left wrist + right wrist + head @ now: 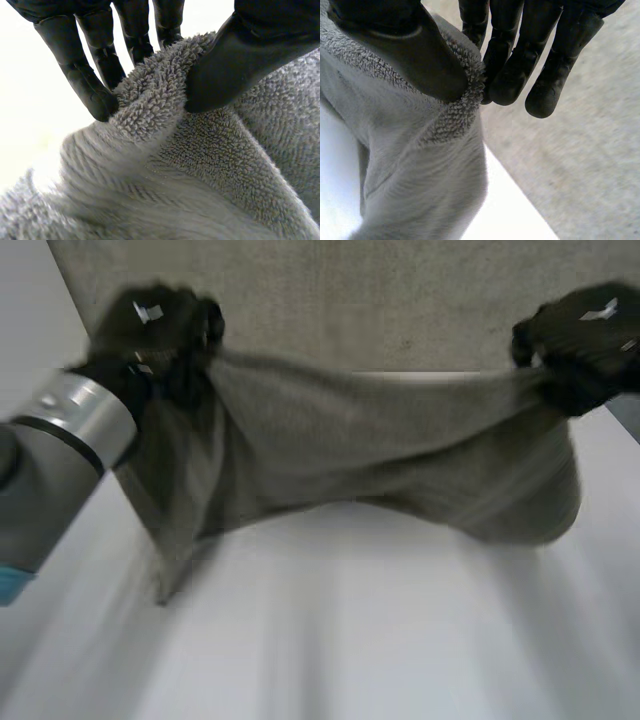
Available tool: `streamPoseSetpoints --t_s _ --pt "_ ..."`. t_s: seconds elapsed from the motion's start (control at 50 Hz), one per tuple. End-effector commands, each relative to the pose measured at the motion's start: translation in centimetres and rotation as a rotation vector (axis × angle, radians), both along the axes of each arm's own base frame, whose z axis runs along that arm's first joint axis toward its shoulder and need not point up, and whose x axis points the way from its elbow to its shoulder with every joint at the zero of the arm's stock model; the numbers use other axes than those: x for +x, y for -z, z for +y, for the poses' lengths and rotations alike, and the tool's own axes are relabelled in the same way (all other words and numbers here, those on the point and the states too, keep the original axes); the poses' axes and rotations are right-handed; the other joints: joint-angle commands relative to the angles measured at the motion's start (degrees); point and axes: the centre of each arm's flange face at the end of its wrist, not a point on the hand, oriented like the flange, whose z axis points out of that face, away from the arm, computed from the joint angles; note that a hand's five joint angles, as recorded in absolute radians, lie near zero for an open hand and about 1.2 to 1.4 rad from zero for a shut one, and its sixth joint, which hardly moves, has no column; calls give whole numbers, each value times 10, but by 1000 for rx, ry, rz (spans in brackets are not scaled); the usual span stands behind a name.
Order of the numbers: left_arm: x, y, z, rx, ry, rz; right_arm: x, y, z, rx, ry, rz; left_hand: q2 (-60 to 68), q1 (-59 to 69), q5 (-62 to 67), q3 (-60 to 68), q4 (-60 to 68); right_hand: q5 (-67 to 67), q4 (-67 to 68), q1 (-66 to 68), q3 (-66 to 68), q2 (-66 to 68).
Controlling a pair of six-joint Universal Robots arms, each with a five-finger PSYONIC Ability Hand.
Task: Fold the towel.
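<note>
The head view takes in the whole span: the grey towel (370, 455) is lifted off the white table (360, 640) and stretched along its far edge, from the left hand (150, 325) near the far-left corner to the right hand (585, 335) near the far-right corner. The cloth sags in the middle, bulges low under the right hand, and one corner trails down toward the table below the left arm (70, 440). A grey wall (400, 300) lies beyond the far edge. That view does not settle how each hand grips; the wrist views do. In the left wrist view, the left hand pinches a bunched fold at the towel's edge, the thumb (235, 65) pressing the looped pile from one side and the nearly straight fingers (85, 82) backing it from the other, with the rest of the cloth falling away below the palm. In the right wrist view, the right hand does the same at the other end: its thumb (420, 55) clamps the hemmed edge against its fingers (510, 75), and the towel hangs down from that pinch above the table's edge.
</note>
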Motion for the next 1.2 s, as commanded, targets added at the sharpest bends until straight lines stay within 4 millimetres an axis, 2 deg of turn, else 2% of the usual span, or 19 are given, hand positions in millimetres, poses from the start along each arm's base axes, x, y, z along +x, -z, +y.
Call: streamPoseSetpoints --t_s 0.02,0.08,0.12,0.18,0.22,0.24,0.28,0.36,0.4,0.5,0.6,0.62,0.66,0.72,0.82,0.96,1.08,1.12,1.2 --pt "1 59 -38 142 -42 -178 27 60 -27 53 -1 213 -43 -18 -140 -85 -64 36 36 43 38 56" --pt "0 67 -62 100 -67 -260 44 70 -51 -22 -6 226 -43 -18 -140 -85 -64 36 36 43 38 56" --pt "-7 50 -87 -11 -90 -286 53 69 -65 -91 10 209 -43 -18 -140 -85 -64 36 36 43 38 56" --pt "-9 32 -97 -82 -107 -265 65 46 -94 -321 104 119 -43 -18 -140 -85 -64 36 36 43 38 56" --pt "-10 -15 -112 -249 -172 -164 70 27 -104 -465 154 44 -43 -18 -140 -85 -64 36 36 43 38 56" --pt "-10 -16 -112 -250 -172 -163 71 11 -112 -602 197 -30 -43 -18 -140 -85 -64 36 36 43 38 56" --pt "-7 -56 -116 -402 -234 -31 71 -5 -114 -724 229 -94 -43 -18 -140 -85 -64 36 36 43 38 56" --pt "-4 -87 -106 -494 -253 95 65 -43 -91 -890 225 -178 -43 -18 -140 -85 -64 36 36 43 38 56" --pt "-2 -91 -102 -502 -245 133 65 -41 -88 -873 208 -167 -43 -18 -140 -85 -64 36 36 43 38 56" --pt "1 -59 -97 -398 -222 128 67 -5 -88 -689 150 -98 -43 -18 -140 -85 -64 36 36 43 38 56" --pt "8 29 -89 -162 -214 4 64 37 -81 -478 84 -34 -43 -18 -140 -85 -64 36 36 43 38 56" --pt "8 29 -89 -161 -214 4 64 52 -76 -412 63 -12 -43 -18 -140 -85 -64 36 36 43 38 56" --pt "19 75 -79 -34 -212 -61 63 70 -70 -339 39 16 -43 -18 -140 -85 -64 36 36 43 38 56" --pt "22 95 -72 18 -198 -94 60 102 -56 -214 12 63 -43 -18 -140 -85 -64 36 36 43 38 56" --pt "27 165 -44 149 -121 -267 55 147 -35 -63 -14 114 -43 -18 -140 -85 -64 36 36 43 38 56" --pt "33 195 -27 142 -96 -437 47 195 -16 92 -14 170 -43 -18 -140 -85 -64 36 36 43 38 56" --pt "44 200 -28 148 -121 -474 43 206 -8 128 -13 181 -43 -18 -140 -85 -64 36 36 43 38 56" --pt "45 200 -30 145 -128 -472 42 208 -7 131 -11 180 -43 -18 -140 -85 -64 -148 -149 -142 -147 -129" --pt "49 201 -32 154 -141 -471 42 210 -5 136 -11 180 -46 -21 -143 -88 -67 -200 -201 -194 -199 -181"
